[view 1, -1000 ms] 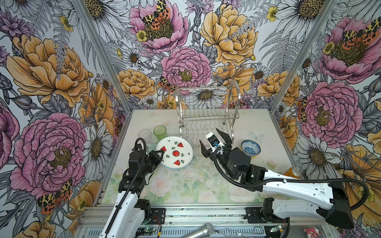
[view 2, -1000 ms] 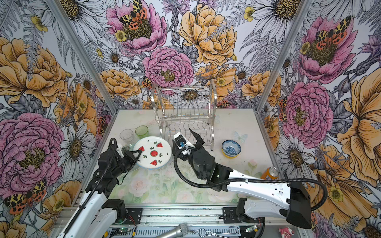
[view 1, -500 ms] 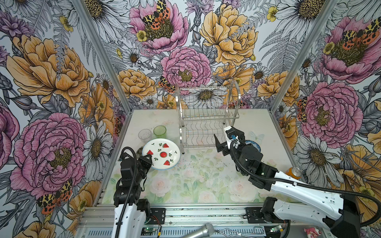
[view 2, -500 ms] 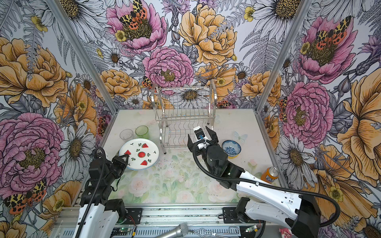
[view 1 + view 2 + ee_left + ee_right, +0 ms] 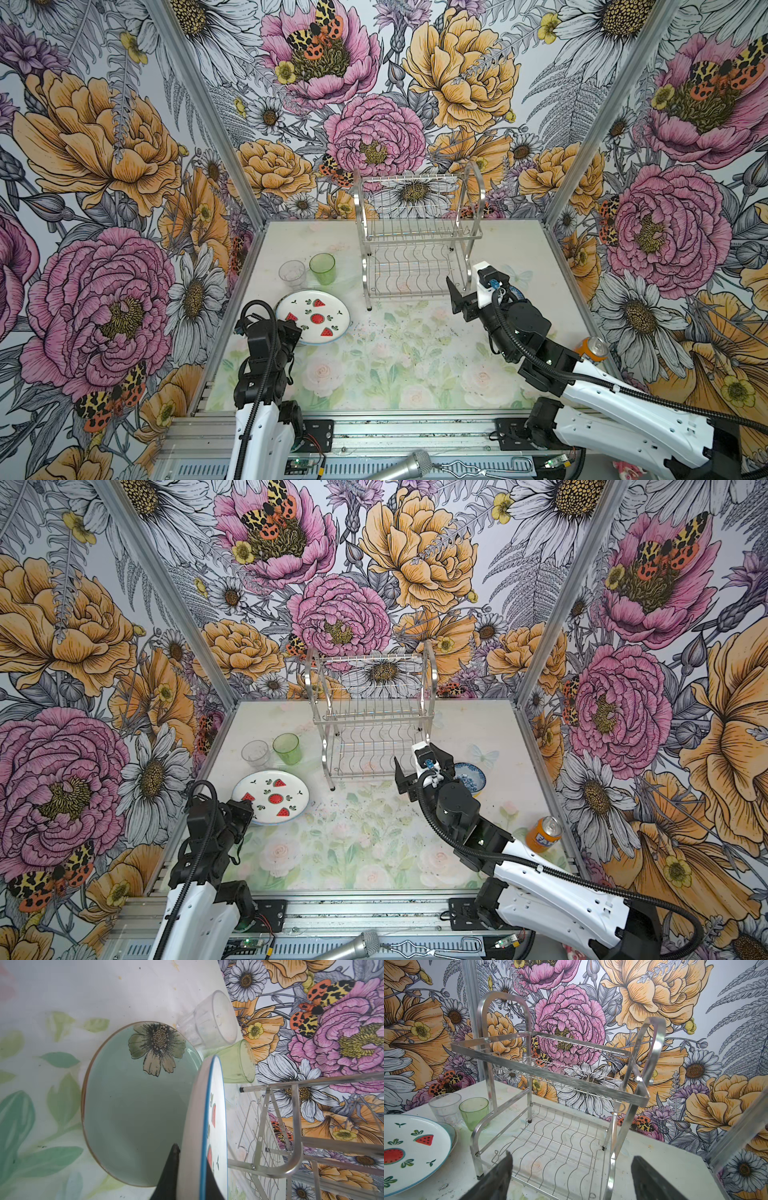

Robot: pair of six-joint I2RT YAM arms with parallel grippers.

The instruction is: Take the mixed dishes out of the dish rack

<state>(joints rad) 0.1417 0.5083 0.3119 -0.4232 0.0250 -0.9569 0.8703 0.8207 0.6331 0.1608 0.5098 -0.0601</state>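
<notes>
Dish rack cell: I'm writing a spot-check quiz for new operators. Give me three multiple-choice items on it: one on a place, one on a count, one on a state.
1. Where does the green tumbler stand relative to the dish rack?
A) on its upper tier
B) to its left, beside the clear glass
C) behind it, against the wall

2. How many dishes are in the dish rack?
A) none
B) two
C) four

3. How is the right gripper?
A) shut on a bowl
B) shut on a rack wire
C) open, holding nothing

Answers:
1 B: both top views show it next to the glass, left of the rack.
2 A: both tiers are bare wire.
3 C: its jaws stand wide apart in the right wrist view.
</notes>
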